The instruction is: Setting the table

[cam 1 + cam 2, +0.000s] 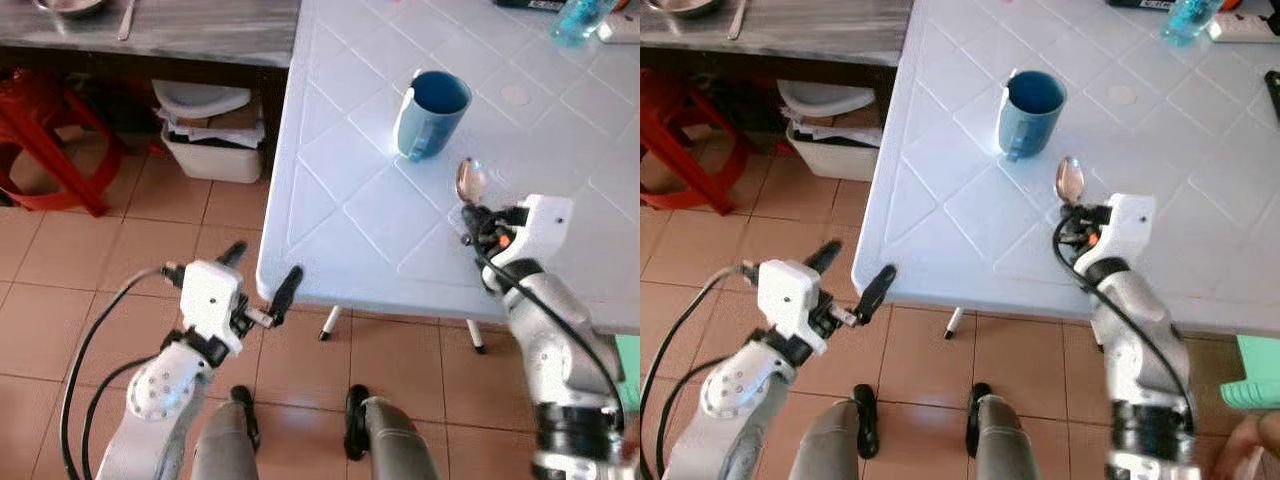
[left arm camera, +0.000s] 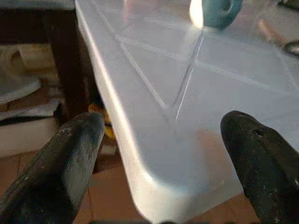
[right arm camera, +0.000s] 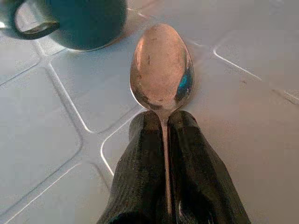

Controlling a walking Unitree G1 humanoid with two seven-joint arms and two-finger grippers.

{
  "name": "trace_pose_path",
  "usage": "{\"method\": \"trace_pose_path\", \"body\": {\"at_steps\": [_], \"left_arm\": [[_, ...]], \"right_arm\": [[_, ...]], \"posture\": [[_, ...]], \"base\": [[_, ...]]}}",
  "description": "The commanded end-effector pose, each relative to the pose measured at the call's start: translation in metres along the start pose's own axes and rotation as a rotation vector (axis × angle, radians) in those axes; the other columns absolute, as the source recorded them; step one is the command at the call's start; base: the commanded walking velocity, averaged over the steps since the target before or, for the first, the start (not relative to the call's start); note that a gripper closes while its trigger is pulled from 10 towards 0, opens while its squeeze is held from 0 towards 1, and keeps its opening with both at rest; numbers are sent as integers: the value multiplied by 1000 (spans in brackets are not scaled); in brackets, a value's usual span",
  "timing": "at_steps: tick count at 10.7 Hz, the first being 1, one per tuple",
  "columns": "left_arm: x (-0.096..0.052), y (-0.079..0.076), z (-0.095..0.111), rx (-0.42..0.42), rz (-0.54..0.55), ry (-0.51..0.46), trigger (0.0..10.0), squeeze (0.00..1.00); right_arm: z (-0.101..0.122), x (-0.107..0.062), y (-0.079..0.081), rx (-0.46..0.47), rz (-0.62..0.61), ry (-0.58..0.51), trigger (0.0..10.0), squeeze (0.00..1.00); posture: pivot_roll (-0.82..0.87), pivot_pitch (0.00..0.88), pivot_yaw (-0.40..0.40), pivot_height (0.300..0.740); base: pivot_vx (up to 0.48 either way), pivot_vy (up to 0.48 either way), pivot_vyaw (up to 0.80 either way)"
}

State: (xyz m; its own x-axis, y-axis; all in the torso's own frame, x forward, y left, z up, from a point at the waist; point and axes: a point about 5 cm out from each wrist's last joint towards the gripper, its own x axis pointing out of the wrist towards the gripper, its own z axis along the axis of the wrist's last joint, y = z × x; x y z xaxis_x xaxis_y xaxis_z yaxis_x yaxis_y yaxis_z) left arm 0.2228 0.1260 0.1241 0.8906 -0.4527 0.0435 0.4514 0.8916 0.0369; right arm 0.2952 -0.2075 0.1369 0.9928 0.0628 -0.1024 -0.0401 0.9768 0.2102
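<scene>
My right gripper [image 3: 164, 135] has its fingers clamped on the thin handle of the shiny metal spoon [image 3: 161, 70], bowl poised over the pale blue plastic table [image 1: 350, 200] beside the blue ceramic mug [image 1: 432, 112]; likely light, stiff, slippery; left gripper [image 1: 262, 282] fingers apart.

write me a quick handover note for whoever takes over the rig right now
Right gripper: shut on the spoon, bowl forward, low over the white table, just short of the blue mug.
Left gripper: open, empty, off the table's near corner.
Done: mug stands upright on the table; spoon in hand.
Left: lay the spoon beside the mug, then let go.
</scene>
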Motion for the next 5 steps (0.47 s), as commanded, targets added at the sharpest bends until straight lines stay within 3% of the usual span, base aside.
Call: {"method": "trace_pose_path", "body": {"at_steps": [1,3,5], "left_arm": [[0,1,-7,0,44,40,10000,0],[6,5,-15,-5,112,93,10000,0],[11,9,-16,-34,144,73,10000,0]], "right_arm": [[-48,-11,-1,87,-71,214,0,0],[-50,-13,20,135,-52,230,0,0],[-52,-6,32,110,-17,232,0,0]], "posture": [[-25,288,-34,740],[-28,274,-47,740],[-27,254,-51,740]], "base": [[0,0,0],[0,0,0],[0,480,0]]}}
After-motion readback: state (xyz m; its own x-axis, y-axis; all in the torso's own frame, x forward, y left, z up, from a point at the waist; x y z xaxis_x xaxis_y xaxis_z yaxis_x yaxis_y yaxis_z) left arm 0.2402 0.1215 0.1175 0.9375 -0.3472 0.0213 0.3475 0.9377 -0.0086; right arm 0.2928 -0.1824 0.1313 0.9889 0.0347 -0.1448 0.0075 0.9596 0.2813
